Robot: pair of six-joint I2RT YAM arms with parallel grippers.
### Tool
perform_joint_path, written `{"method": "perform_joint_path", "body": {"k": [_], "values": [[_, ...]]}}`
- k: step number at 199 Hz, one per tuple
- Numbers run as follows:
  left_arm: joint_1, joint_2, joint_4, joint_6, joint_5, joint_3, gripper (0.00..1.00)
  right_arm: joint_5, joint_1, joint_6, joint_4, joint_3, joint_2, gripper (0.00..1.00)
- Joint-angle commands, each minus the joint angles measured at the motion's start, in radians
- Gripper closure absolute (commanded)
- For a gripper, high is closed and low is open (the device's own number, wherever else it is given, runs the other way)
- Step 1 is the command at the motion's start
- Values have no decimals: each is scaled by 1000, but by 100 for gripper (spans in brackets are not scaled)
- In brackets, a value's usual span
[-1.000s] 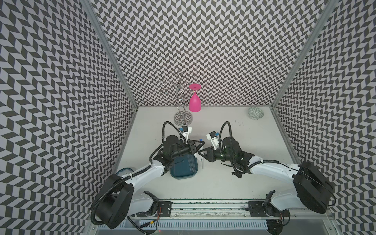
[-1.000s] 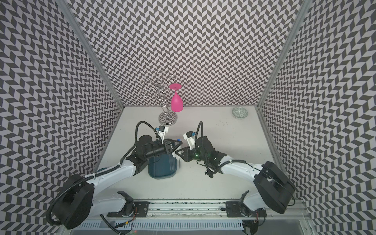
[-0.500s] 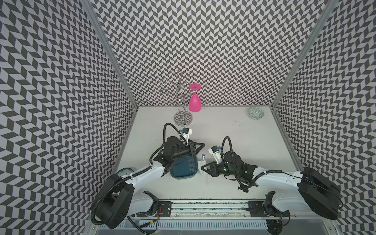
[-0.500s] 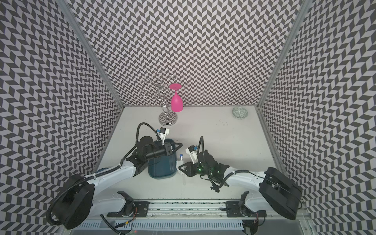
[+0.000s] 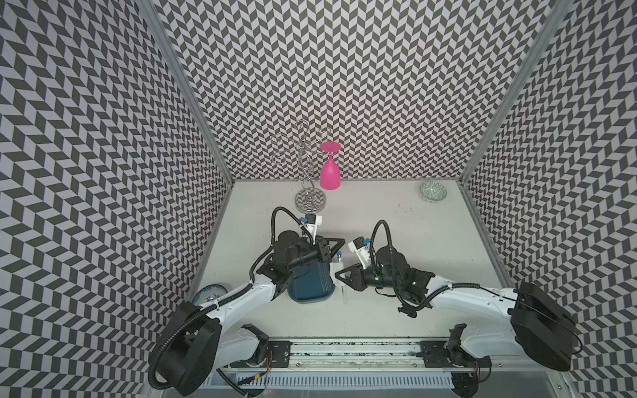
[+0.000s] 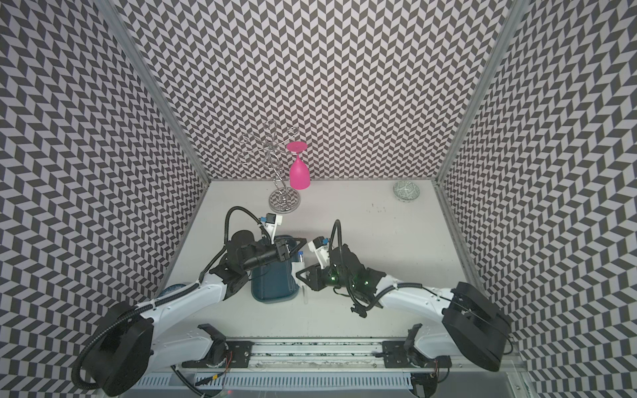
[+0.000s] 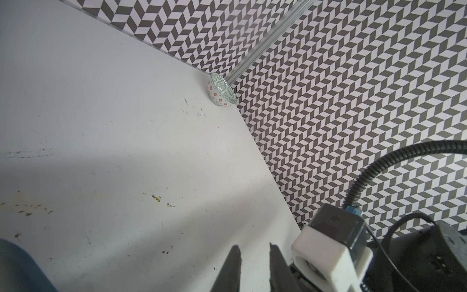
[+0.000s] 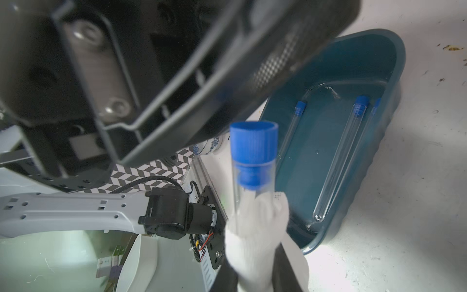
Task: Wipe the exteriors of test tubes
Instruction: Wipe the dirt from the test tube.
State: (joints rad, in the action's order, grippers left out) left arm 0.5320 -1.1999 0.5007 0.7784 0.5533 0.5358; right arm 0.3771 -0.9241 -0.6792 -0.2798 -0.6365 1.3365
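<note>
On my tabletop the teal tray holds three test tubes lying side by side. Just beside its rim, my right fingers clamp the white tissue wrapped round a fourth test tube, its blue cap poking clear. My left fingers stand narrowly apart, empty.

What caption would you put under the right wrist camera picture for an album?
Right fingers pinch a white tissue wrapped round a blue-capped test tube, beside a teal tray holding three more tubes.
</note>
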Motion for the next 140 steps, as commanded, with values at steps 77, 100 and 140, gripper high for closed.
{"method": "perform_joint_path", "body": {"k": [77, 100, 140], "values": [[-1, 27, -4, -39, 38, -29, 67, 6, 34, 38, 7, -48, -23, 82], [2, 20, 3, -38, 52, -38, 66, 12, 39, 43, 14, -54, -26, 82], [14, 0, 15, -39, 59, -30, 72, 14, 45, 46, 18, -57, -30, 82]]}}
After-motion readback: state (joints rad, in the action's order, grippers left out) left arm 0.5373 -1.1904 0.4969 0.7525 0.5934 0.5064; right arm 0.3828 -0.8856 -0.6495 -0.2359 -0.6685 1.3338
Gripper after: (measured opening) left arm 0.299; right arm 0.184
